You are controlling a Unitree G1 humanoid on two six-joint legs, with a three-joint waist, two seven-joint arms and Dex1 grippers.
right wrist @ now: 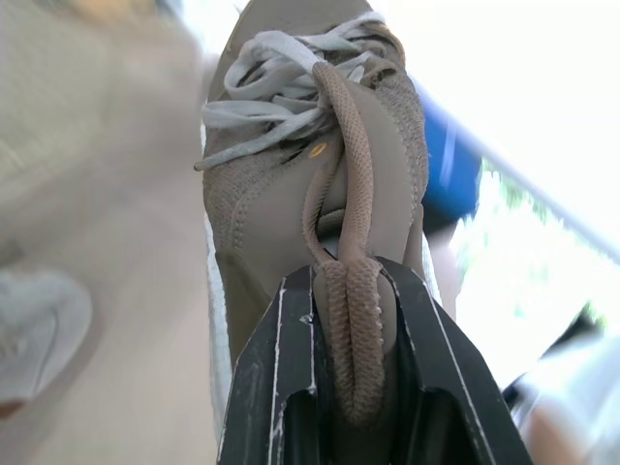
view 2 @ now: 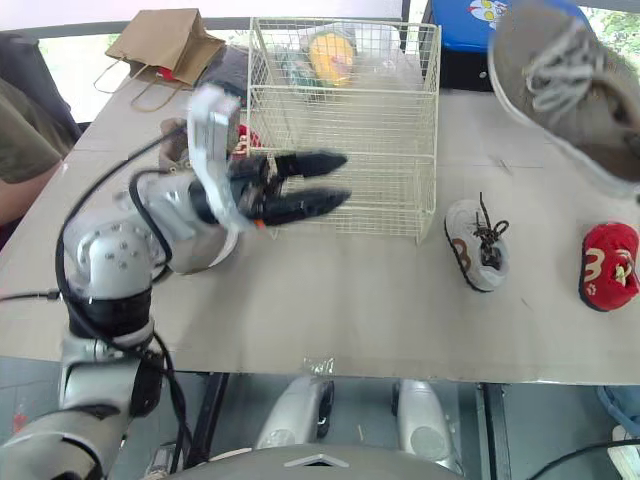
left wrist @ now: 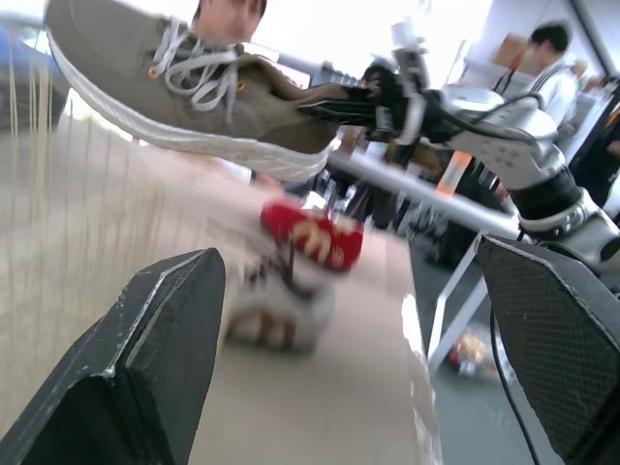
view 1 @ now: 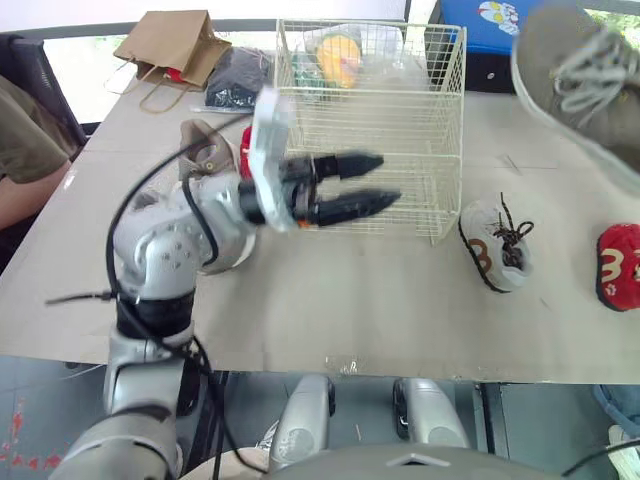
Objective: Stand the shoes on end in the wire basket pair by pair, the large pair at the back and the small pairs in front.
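Transport of the large taupe suede lace-up shoe with white sole (view 1: 585, 85) is the step in hand: it hangs in the air at the upper right of the head view, well apart from the table, to the right of the basket top. Right tool (right wrist: 351, 276) is clamped on the shoe's brown heel loop, fingers pinching the strap, toe pointing away from the wrist. Left tool (view 1: 387, 180) is spread open and empty at centre frame, fingers pointing right across the front of the cream wire basket (view 1: 445, 120) in the upper middle. Basket looks empty of shoes; the yellow item seen through the wires seems to lie behind it, hard to tell. Small white shoe with brown laces (view 1: 497, 245) and small red shoe (view 1: 620, 265) sit on the beige table (view 1: 350, 320) at lower right; a tan shoe (view 1: 205, 148) sits at centre left behind the left arm. Judgement: the loop grip is narrow, so the shoe may swing, so move slowly; carry it left over the basket rim, lower it toe first against the back wall, sole to the wires, and release only once it leans steady. The left tool should take hold of the large shoe's toe end.
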